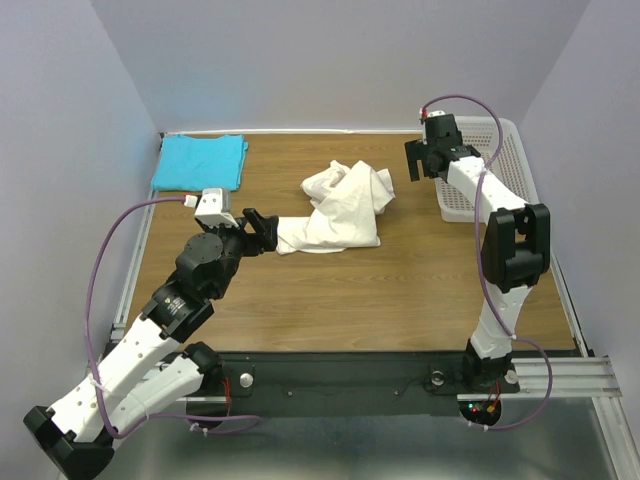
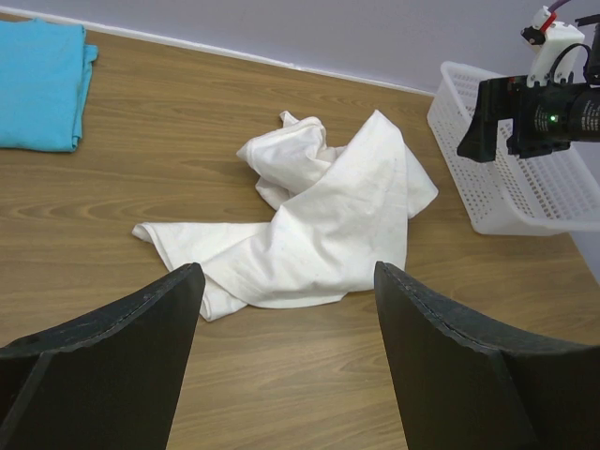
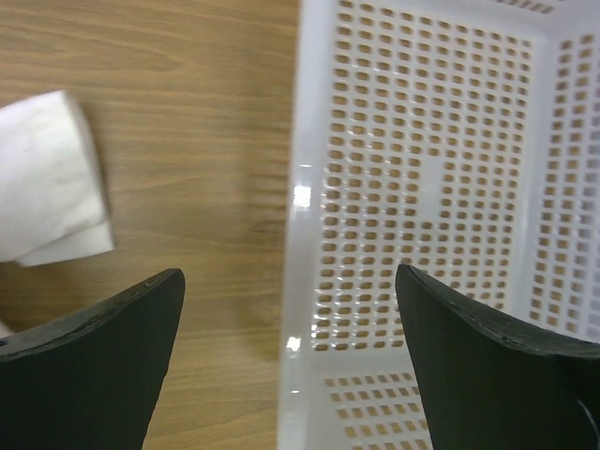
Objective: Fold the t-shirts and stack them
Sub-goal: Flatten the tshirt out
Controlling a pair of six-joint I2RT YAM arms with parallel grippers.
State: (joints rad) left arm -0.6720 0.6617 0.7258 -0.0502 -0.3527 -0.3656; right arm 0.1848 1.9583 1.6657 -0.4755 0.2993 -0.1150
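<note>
A crumpled cream-white t-shirt (image 1: 340, 210) lies mid-table, also in the left wrist view (image 2: 319, 216); a corner of it (image 3: 47, 178) shows in the right wrist view. The turquoise-blue t-shirt (image 1: 200, 162) lies folded flat at the far left corner (image 2: 37, 84). My left gripper (image 1: 268, 228) is raised and open just left of the white shirt's near edge, with bare wood between its jaws (image 2: 288, 272). Raised over the basket's left rim, my right gripper (image 1: 425, 165) is open and holds nothing (image 3: 291, 277).
A white plastic mesh basket (image 1: 510, 150) stands at the far right against the wall (image 2: 525, 197), nothing visible inside it (image 3: 422, 187). Walls close in the table's left, back and right sides.
</note>
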